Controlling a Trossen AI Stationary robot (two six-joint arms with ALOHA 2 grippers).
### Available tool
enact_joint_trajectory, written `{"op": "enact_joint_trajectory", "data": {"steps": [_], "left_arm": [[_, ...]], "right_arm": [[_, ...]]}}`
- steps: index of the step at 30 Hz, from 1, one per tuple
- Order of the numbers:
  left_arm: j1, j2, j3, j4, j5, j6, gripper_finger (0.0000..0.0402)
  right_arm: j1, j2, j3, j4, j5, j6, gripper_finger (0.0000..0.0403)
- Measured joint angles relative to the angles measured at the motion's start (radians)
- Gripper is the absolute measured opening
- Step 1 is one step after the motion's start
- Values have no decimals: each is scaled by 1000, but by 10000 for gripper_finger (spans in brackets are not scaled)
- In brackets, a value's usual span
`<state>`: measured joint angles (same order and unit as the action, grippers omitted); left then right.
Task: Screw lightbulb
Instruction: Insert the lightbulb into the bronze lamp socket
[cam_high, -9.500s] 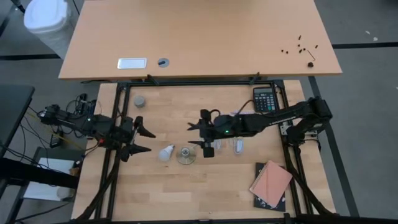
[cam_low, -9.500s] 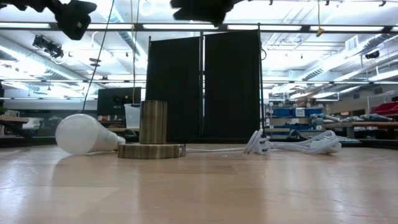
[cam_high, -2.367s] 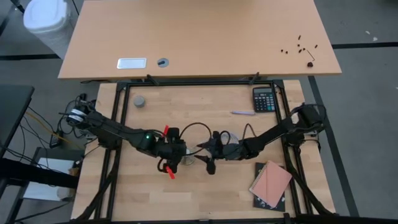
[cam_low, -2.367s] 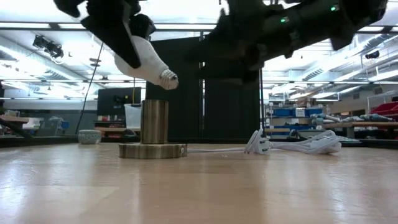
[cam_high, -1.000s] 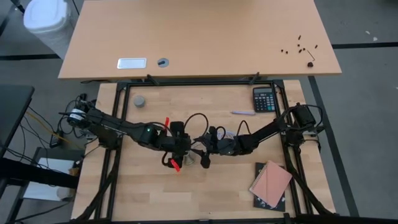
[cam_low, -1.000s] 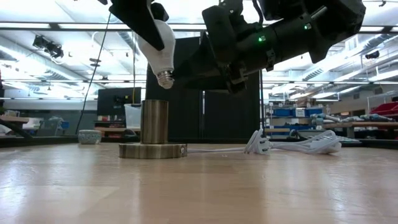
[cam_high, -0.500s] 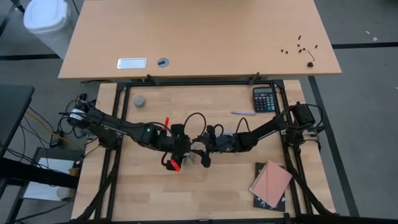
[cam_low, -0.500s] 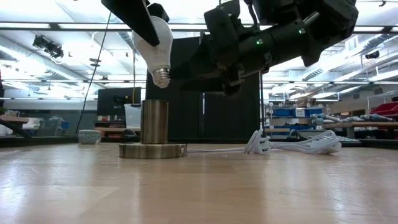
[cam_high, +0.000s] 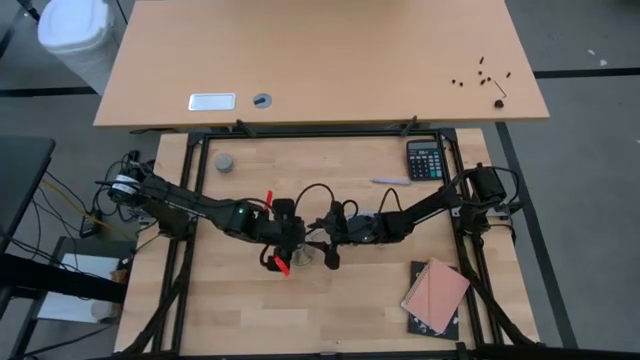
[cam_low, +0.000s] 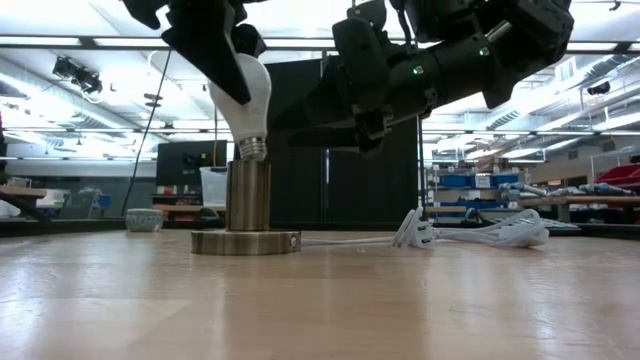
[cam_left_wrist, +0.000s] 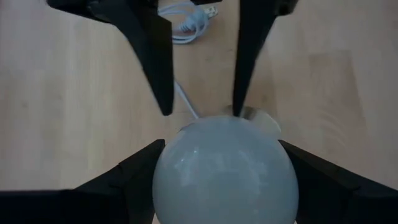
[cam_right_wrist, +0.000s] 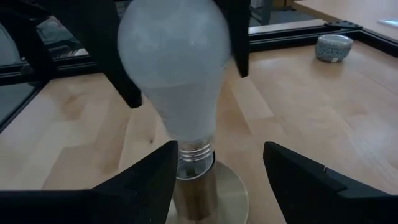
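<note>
Lightbulb (cam_low: 243, 98) upright over the brass socket (cam_low: 246, 196), its grey screw end just entering the socket's mouth. Left gripper (cam_low: 215, 45) reaches in from 9 o'clock of the table's centre and grasps the bulb's round white glass between its fingers (cam_left_wrist: 140, 177). Right gripper (cam_right_wrist: 214, 180) comes from 3 o'clock, its fingers spread and released, standing to either side of the socket without touching it. Socket rises from a round disc base (cam_low: 245, 241); a white cord (cam_low: 470, 235) trails off toward 3 o'clock. Calculator (cam_high: 424, 159) at 1 o'clock, notebook (cam_high: 435, 296) at 4 o'clock; any writing on them is too small to read
</note>
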<state>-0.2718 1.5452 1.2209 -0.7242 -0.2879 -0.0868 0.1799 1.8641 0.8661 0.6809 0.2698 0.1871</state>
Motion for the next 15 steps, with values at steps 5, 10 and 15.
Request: {"op": "enact_joint_trajectory", "data": {"steps": [5, 10, 15], "left_arm": [[16, 37, -17, 2, 53, 6, 284], [22, 78, -11, 34, 57, 53, 284], [24, 85, -15, 26, 74, 55, 283]], "right_arm": [[0, 0, 0, -2, -5, 2, 247], [0, 0, 0, -23, -16, 14, 247], [2, 0, 0, -77, -23, 19, 247]]}}
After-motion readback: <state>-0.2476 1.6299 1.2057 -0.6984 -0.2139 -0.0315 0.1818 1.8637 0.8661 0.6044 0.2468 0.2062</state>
